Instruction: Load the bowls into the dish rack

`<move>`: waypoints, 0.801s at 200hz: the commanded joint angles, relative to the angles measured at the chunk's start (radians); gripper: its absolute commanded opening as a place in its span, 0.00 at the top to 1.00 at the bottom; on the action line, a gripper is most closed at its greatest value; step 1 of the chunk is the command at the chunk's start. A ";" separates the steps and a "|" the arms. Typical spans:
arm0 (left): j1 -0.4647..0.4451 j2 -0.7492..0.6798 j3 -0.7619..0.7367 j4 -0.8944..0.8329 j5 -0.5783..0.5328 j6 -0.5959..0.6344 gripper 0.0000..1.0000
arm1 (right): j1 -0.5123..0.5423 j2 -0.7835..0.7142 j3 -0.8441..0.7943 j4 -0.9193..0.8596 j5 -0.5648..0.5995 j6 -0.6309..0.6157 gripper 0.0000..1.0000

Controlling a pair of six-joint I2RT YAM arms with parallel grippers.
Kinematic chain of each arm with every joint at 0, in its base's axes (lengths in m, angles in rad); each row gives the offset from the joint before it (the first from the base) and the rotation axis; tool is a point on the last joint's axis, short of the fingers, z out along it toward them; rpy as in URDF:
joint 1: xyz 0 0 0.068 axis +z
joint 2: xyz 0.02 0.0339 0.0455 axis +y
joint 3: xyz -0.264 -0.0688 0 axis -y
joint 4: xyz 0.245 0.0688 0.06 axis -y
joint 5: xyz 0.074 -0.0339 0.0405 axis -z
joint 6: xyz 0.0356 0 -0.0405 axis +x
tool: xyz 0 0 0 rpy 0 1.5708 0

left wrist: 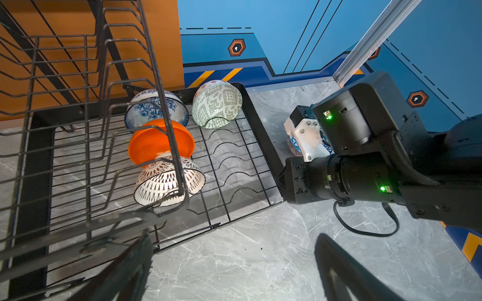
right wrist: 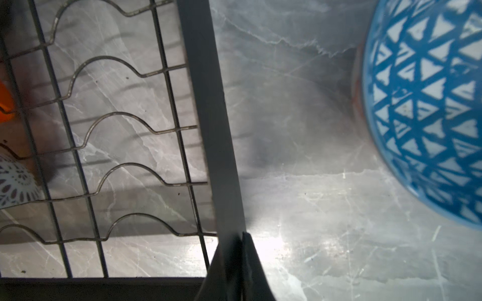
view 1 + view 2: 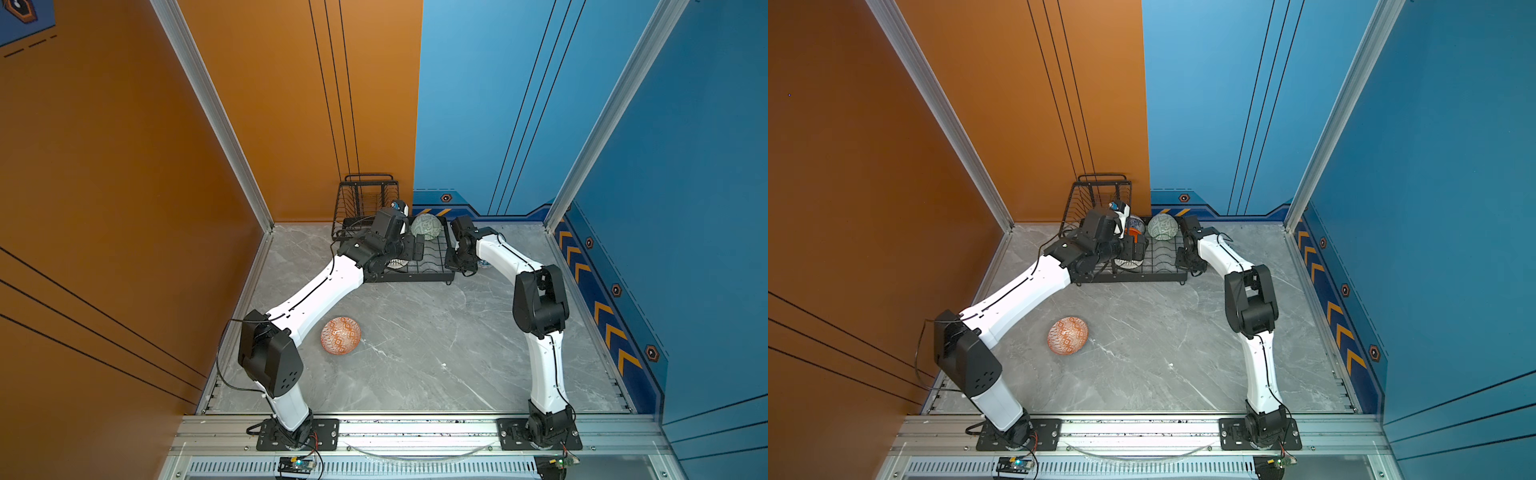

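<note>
Meanwhile, our right fingers (image 2: 254, 271) were clamped shut on the dish rack's (image 2: 208, 104) side rail; our left fingers (image 1: 339, 273) stood wide apart, holding nothing, with 4 bowls (image 1: 161, 146) racked.

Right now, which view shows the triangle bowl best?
Right wrist: the triangle bowl fills its edge, pattern clear. Left wrist shows only slivers behind the right arm; in a top view, barely a speck.

Bowls, I count six: blue floral (image 1: 156, 110), plain orange (image 1: 156, 146), white lattice (image 1: 164, 182), pale green (image 1: 216, 104), orange-white geometric (image 3: 340, 335), blue-white triangle (image 2: 427, 112). Dish rack (image 1: 260, 135): one. My claws, two: left claw (image 1: 233, 234), right claw (image 2: 241, 234).
</note>
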 commanded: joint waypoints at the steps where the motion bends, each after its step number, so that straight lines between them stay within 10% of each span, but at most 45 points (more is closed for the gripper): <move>1: 0.003 -0.044 -0.022 0.000 -0.006 -0.015 0.02 | 0.015 -0.045 -0.044 -0.058 -0.035 0.093 1.00; 63: 0.003 -0.071 -0.045 0.000 -0.006 -0.014 0.02 | -0.009 -0.039 -0.022 -0.066 -0.060 0.134 1.00; 160: 0.000 -0.086 -0.041 -0.002 -0.019 -0.005 0.02 | -0.013 -0.069 0.029 -0.081 -0.038 0.102 0.62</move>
